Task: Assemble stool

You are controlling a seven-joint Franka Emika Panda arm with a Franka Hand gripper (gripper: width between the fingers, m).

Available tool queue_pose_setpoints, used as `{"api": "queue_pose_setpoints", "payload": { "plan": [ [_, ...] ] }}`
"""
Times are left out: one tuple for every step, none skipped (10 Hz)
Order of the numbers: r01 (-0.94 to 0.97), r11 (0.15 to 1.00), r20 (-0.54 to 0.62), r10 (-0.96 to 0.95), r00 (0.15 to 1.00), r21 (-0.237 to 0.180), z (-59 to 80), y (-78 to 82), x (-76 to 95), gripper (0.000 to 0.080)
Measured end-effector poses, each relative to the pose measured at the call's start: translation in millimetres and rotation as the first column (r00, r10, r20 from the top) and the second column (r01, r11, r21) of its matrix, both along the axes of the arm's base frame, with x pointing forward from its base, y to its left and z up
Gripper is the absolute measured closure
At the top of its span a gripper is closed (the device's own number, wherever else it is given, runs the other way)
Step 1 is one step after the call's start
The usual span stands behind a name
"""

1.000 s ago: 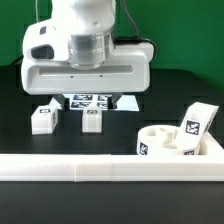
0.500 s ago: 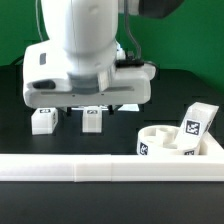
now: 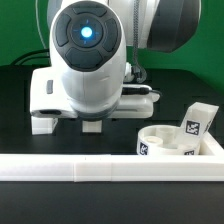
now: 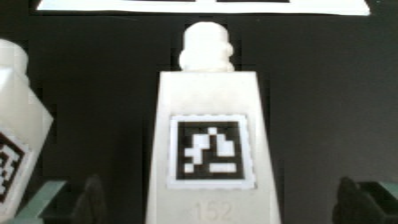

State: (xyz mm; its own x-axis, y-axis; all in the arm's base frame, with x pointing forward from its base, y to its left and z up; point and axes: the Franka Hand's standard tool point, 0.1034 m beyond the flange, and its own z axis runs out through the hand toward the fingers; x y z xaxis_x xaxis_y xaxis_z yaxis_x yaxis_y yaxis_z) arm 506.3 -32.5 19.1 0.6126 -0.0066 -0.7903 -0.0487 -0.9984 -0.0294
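Observation:
In the wrist view a white stool leg lies on the black table with a square tag on its top face and a threaded tip. My gripper is open, one dark finger on each side of the leg, not touching it. A second leg lies beside it. In the exterior view the arm's hand hangs low over two legs and hides the fingers. The round seat sits at the exterior view's right with a third leg leaning in it.
A long white L-shaped rail runs along the front of the table. The marker board lies just beyond the leg's tip in the wrist view; the arm hides it in the exterior view.
The arm has come down over the two lying legs. Its hand now covers the marker board and most of the legs in the exterior view.

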Motion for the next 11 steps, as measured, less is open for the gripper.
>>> {"api": "queue_pose_setpoints", "payload": {
  "plan": [
    [0.0, 1.0, -0.001, 0.0, 1.0, 0.0, -0.2, -0.1, -0.3, 0.015],
    [0.014, 1.0, -0.005, -0.014, 1.0, -0.013, -1.2, -0.7, -1.6, 0.015],
    [0.073, 0.994, -0.025, -0.075, 0.997, -0.08, -6.1, -5.2, -7.1, 0.015],
    [0.083, 0.993, -0.043, -0.087, 0.995, -0.079, -9.0, -8.4, -11.0, 0.015],
    [0.082, 0.993, -0.06, -0.087, 0.994, -0.079, -9.3, -9.2, -13.1, 0.015],
    [0.082, 0.993, -0.059, -0.087, 0.994, -0.08, -9.5, -9.2, -12.9, 0.015],
    [0.083, 0.993, -0.088, -0.09, 0.992, -0.078, -8.9, -9.4, -17.9, 0.015],
    [0.081, 0.994, -0.158, -0.091, 0.983, -0.074, -7.0, -9.1, -24.8, 0.015],
    [0.073, 0.995, -0.234, -0.088, 0.968, -0.071, -5.1, -8.0, -28.2, 0.015],
    [0.062, 0.995, -0.25, -0.078, 0.965, -0.072, -5.9, -5.8, -23.7, 0.015],
    [0.059, 0.996, -0.234, -0.074, 0.969, -0.071, -5.2, -2.9, -20.3, 0.015]
  ]
}}
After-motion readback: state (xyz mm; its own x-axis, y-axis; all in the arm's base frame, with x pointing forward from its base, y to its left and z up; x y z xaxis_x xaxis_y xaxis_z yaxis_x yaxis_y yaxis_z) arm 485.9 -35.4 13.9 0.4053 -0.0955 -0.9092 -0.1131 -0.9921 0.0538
